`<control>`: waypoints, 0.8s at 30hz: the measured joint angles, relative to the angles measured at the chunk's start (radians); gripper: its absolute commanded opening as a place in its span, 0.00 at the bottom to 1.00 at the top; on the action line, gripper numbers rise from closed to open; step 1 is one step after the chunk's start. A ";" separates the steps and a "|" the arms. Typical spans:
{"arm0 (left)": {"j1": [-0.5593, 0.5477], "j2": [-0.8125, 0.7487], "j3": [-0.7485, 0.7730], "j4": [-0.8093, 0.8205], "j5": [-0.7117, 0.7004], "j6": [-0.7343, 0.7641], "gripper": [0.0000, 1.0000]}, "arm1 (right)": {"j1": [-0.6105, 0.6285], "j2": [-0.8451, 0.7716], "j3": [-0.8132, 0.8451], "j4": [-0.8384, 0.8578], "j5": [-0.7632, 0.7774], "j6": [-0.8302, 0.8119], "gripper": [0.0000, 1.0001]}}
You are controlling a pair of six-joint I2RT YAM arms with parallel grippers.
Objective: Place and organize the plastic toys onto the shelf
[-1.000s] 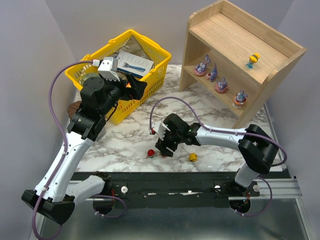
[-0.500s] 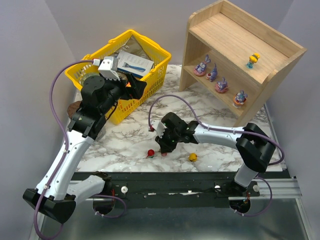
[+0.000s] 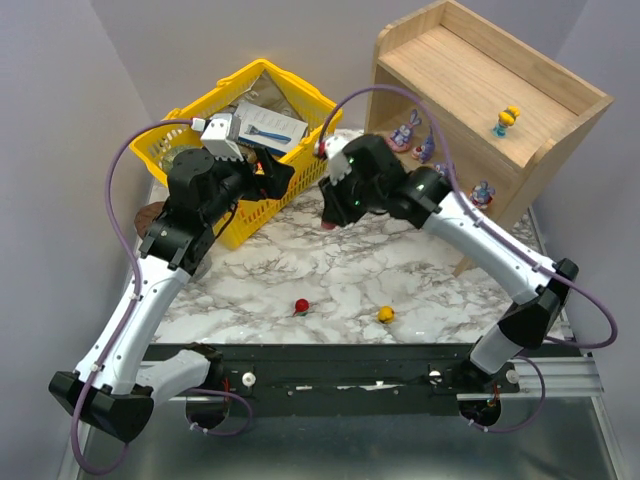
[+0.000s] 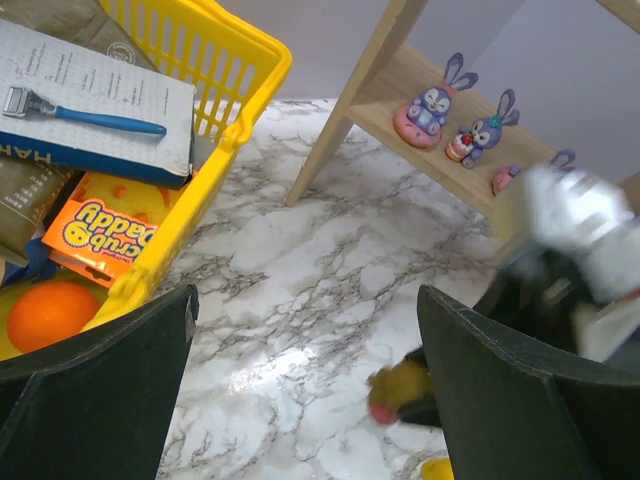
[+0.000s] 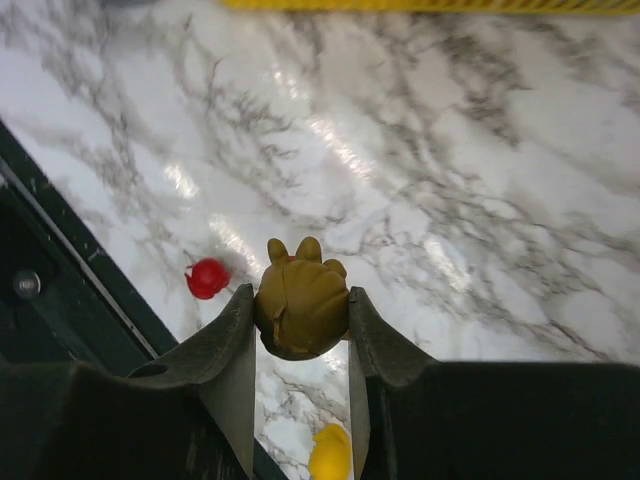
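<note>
1. The right fingers (image 5: 232, 350) are clenched on the olive-brown toy (image 5: 301, 308), one finger on each flank, its two little ears poking up between them.
2. That toy hangs in the air above the tabletop (image 3: 420, 270), over the band of bare marble between the yellow basket (image 3: 200, 105) and the shelf (image 3: 480, 80).
3. Down below, the red toy (image 3: 300, 305) and the yellow toy (image 3: 385, 314) sit on the marble. They are well apart from each other and both near the dark rail along the tabletop's front edge.
4. The left fingers (image 4: 100, 390) are spread wide with nothing between them. They hover just beside the basket's near corner and look out across the open marble towards the shelf.
5. The shelf stands at the far right corner, turned at an angle, its open front facing the marble.
6. On the lower tier, purple long-eared toys (image 3: 405, 128) line up close to the front lip. From overhead I make out three, with the right arm crossing in front of the row, so the full count is hard to call.
7. One small yellow figurine (image 3: 508, 120) stands on the shelf's upper tier, near its front edge, with bare wood behind it.
8. The basket hugs the far left, with boxes and packets piled up inside.
</note>
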 measured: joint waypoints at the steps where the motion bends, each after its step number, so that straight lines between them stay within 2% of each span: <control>1: 0.001 0.004 0.000 -0.005 0.003 0.000 0.99 | -0.018 0.000 0.061 -0.043 0.021 0.008 0.01; 8: 0.004 0.019 0.000 -0.027 0.031 -0.001 0.99 | -0.146 -0.007 0.383 -0.278 0.138 0.036 0.01; 14: 0.005 0.023 -0.001 -0.026 0.066 -0.016 0.99 | -0.219 -0.006 0.612 -0.386 0.183 0.017 0.01; 24: 0.005 0.043 -0.017 -0.025 0.113 -0.035 0.99 | -0.311 -0.051 0.748 -0.392 0.238 -0.065 0.01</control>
